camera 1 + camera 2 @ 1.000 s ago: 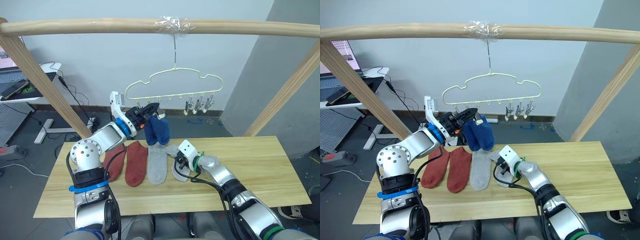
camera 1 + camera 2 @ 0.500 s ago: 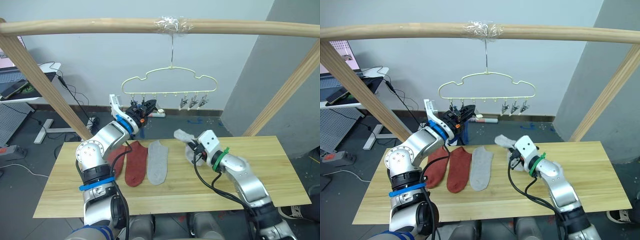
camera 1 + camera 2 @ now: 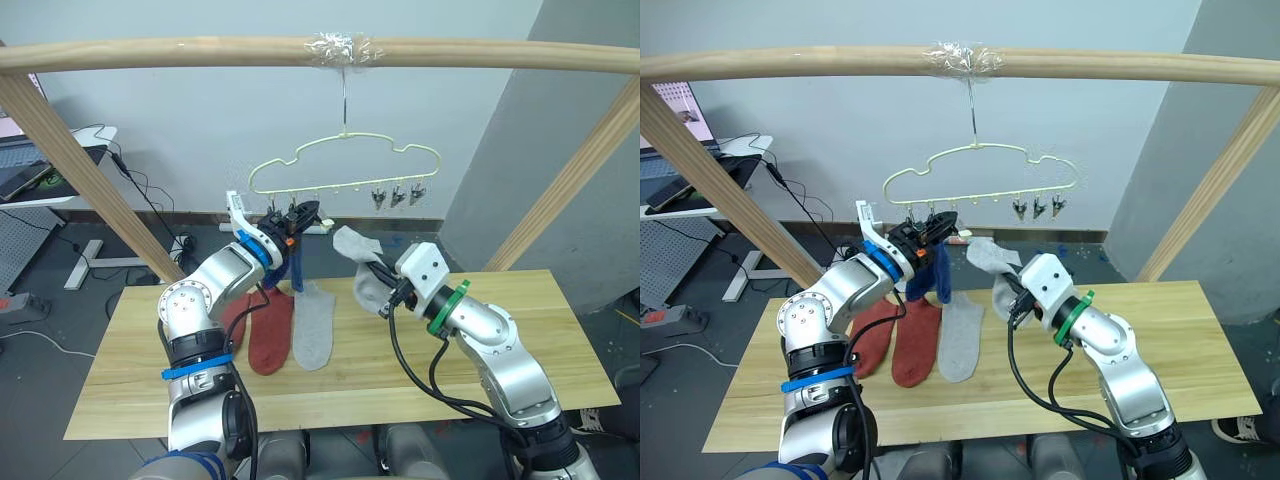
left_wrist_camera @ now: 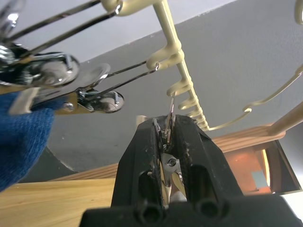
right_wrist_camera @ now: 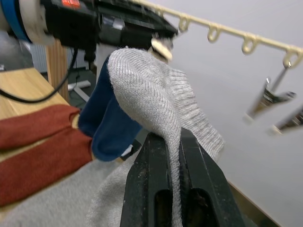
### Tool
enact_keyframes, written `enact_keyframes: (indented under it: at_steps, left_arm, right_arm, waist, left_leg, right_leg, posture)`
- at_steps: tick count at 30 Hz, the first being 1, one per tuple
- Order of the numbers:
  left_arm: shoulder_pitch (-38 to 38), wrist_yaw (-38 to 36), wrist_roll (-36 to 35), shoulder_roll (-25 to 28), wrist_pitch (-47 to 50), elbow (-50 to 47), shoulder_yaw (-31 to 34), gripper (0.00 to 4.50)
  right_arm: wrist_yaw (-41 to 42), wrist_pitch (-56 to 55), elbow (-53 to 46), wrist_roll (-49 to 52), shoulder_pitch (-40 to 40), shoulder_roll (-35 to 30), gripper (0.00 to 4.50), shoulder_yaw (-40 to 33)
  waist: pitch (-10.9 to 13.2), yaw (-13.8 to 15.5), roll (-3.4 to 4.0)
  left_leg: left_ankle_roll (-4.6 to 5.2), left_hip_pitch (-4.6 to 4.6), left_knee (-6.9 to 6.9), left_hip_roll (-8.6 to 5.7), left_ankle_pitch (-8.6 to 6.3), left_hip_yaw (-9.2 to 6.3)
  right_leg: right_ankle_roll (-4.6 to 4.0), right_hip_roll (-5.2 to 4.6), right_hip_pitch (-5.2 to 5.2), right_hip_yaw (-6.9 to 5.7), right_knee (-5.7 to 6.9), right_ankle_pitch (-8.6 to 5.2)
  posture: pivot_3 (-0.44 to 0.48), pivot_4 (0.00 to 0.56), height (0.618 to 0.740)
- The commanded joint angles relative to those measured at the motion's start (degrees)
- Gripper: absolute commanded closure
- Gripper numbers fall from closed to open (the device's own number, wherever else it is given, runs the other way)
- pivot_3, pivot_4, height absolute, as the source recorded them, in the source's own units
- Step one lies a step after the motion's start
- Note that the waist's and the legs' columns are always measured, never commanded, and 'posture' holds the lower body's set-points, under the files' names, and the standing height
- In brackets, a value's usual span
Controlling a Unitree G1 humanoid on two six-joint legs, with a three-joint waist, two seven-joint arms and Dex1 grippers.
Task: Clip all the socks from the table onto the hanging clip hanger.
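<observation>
two rust-red socks and a grey sock lie on the table. right gripper, pinched shut, lifts another grey sock. left gripper squeezes a clip on the clip hanger, beside hanging blue socks.

No words, labels, brand names or numbers can be read on anything in these pictures.

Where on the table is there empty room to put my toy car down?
The table is bare on its whole right part, past the right tool holding a grey sock. The front strip is bare too. The left middle is crowded with the red socks and another grey sock.
</observation>
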Motion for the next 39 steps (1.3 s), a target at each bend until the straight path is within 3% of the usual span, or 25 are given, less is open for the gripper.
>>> enact_keyframes:
  at_steps: [1, 39]
  left_arm:
    - [0.29, -0.38, 0.21, 0.42, -0.57, -0.36, -0.85, 4.32]
    - [-0.25, -0.92, -0.4, 0.77, -2.84, -0.7, -2.11, 4.32]
  right_arm:
    - [0.08, 0.38, -2.75, 0.85, -1.43, 0.36, 4.46, 0.55]
    - [-0.84, 2.69, 0.77, 4.54, -2.76, 3.24, 4.46, 0.37]
  waist:
    - [0.0, -0.02, 0.0]
    - [0.01, -0.06, -0.01]
  left_leg:
    - [0.0, 0.0, 0.0, 0.0, 0.0, 0.0]
    - [0.0, -0.05, -0.08, 0.0, 0.0, -0.03]
  right_leg:
    - [0.0, 0.0, 0.0, 0.0, -0.01, 0.0]
    - [0.0, 0.0, -0.03, -0.02, -0.11, 0.0]
  posture:
    - [-0.084, 0.158, 0.74]
    - [-0.065, 0.151, 0.74]
